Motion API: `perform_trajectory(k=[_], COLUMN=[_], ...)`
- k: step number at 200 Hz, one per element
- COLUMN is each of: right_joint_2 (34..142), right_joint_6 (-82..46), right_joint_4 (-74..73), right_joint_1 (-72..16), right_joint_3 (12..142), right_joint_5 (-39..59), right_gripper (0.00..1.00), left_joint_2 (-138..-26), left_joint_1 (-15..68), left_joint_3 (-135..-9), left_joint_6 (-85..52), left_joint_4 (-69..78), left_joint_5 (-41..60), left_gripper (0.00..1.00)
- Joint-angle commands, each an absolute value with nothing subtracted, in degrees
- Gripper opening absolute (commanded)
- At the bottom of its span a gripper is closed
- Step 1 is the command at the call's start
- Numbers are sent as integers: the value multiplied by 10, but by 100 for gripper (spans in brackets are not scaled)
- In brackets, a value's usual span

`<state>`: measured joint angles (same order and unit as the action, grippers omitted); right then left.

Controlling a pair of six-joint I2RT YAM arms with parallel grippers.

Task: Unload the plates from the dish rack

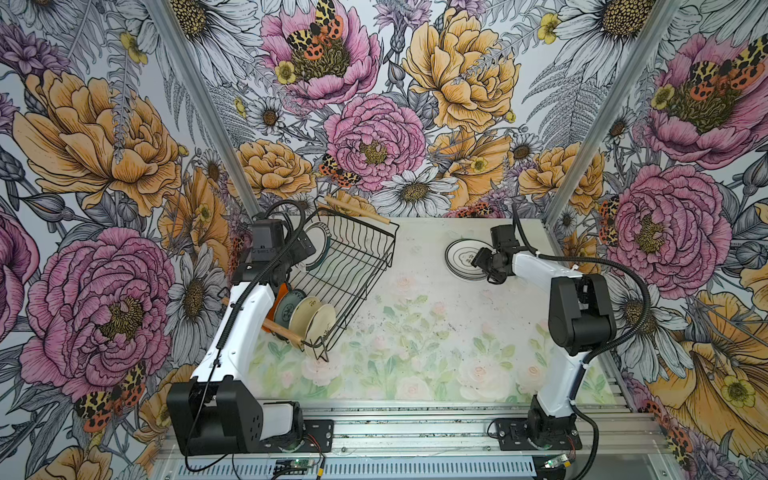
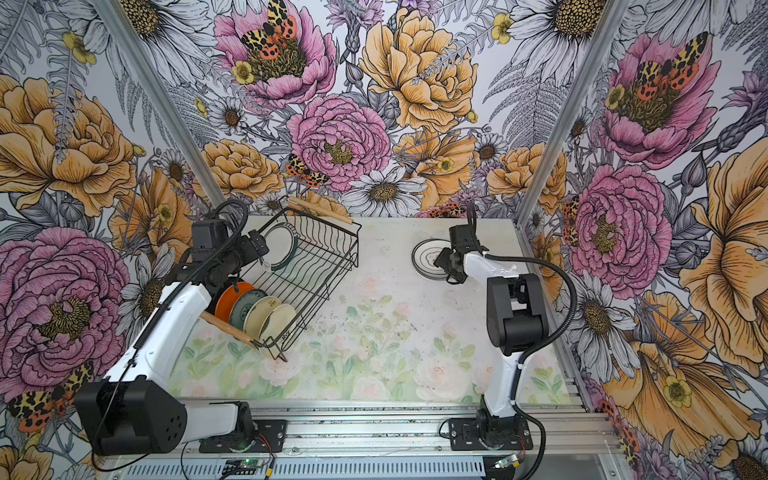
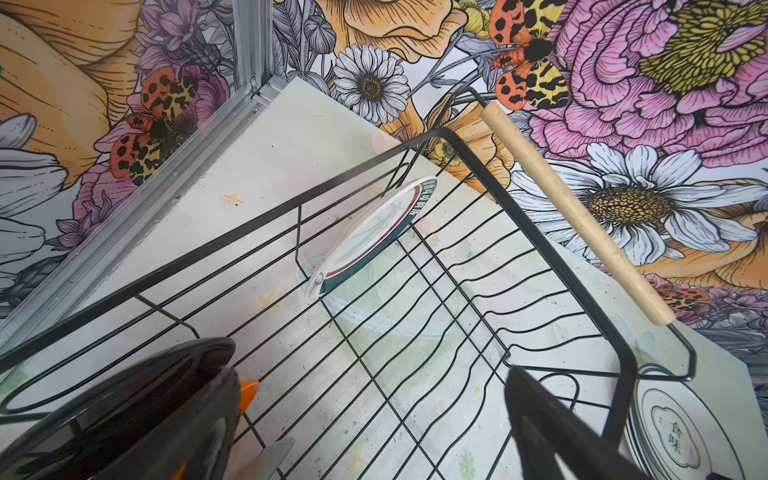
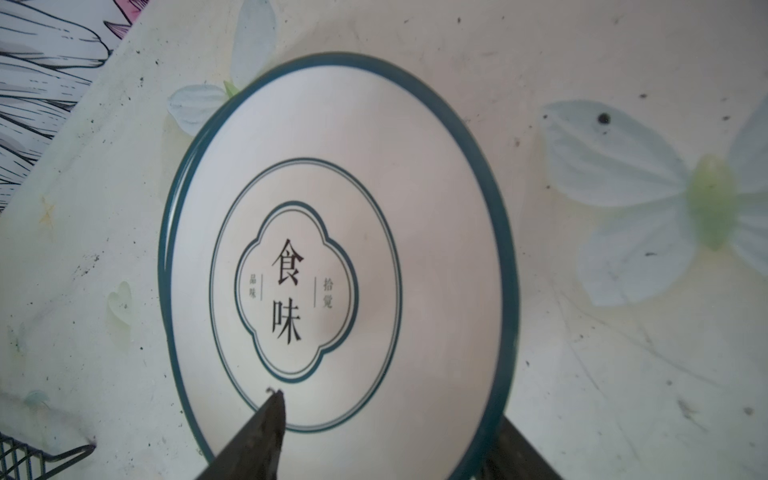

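The right gripper [image 4: 390, 409] is held parted, nothing clamped, astride the rim of a teal-rimmed white plate [image 4: 340, 166] lying flat beneath it. Upright plates [image 1: 309, 318] in the dish rack [image 1: 365, 253], well across from it, are judged rigid, slick, breakable (best pinched at the top rim).

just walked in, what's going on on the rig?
Both arms are unloading the dish rack. The right gripper is open, astride the rim of a white teal-rimmed plate that lies flat outside the rack. The left gripper, open, is over the rack, facing a standing white plate. At the near end, orange, teal and cream plates stand racked.
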<state>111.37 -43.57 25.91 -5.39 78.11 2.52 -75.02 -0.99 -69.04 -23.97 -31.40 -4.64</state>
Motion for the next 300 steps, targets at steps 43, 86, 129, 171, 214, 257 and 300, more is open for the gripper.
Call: perform_trajectory(k=[43, 86, 129, 171, 214, 257, 300], right_joint_2=[1129, 1109, 1089, 1070, 1036, 1005, 993], right_joint_6=[-416, -407, -394, -389, -369, -348, -340], right_joint_4=[271, 275, 278, 278, 278, 276, 274], right_joint_1=[-64, -65, -65, -65, -64, -54, -41], right_joint_3=[812, 802, 800, 800, 796, 787, 775], right_joint_5=[5, -14, -24, -22, -20, 0, 10], right_gripper=[74, 74, 99, 99, 100, 99, 100], left_joint_2=[-763, -774, -806, -861, -918, -983, -1068], left_joint_1=[-13, -12, -14, -10, -5, 4, 1], left_joint_3=[-685, -688, -708, -753, -805, -865, -919], left_joint_6=[-233, -221, -209, -172, -131, -44, 27], left_joint_4=[-297, -297, -320, -362, -378, -392, -406], left_joint_5=[-32, -27, -22, -52, -91, -105, -134], left_gripper=[99, 99, 99, 99, 99, 96, 91])
